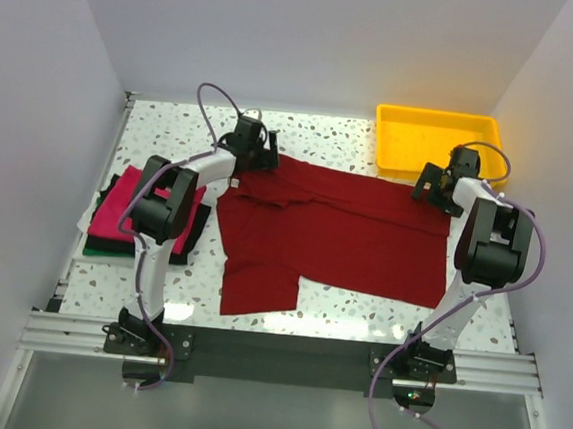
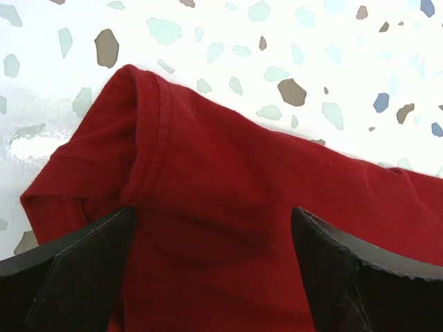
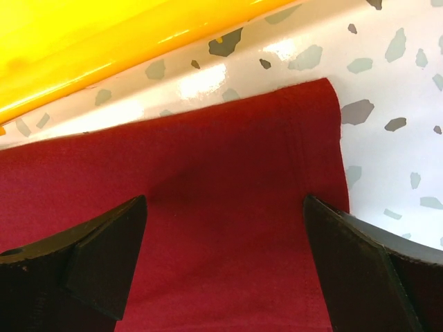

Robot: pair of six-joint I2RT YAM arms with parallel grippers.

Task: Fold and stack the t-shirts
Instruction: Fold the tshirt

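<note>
1. Dark crimson red soft-cloth t-shirt (image 1: 335, 234) is lying spread out, its far side already folded over, across the middle of the white speckled terrazzo surface (image 1: 163, 133), one sleeve reaching toward the near edge. It is sitting between the two arms, so both are able to work it. Judging by this, its folding has begun.
2. The yellow plastic rectangular tray (image 1: 436, 114) is sitting at the far right, just beside the crimson shirt's far-right hem, and seems to be playing no part in the fold.
3. The bright magenta-pink folded t-shirt (image 1: 117, 200) is resting on top of a dark green-black folded t-shirt (image 1: 103, 249) at the left edge, apart from the crimson one. This is probably the stack that is waiting for it.
4. The left gripper (image 2: 214, 232) is hanging over the shirt's bunched, hemmed far-left corner, jaws spread wide apart with nothing clamped.
5. The right gripper (image 3: 225, 235) is hanging over the flat far-right corner, jaws likewise wide apart and holding nothing. Taking both far corners together is likely meant to keep the fold even. Whether either gripper's fingers are touching the cloth, I cannot tell.
</note>
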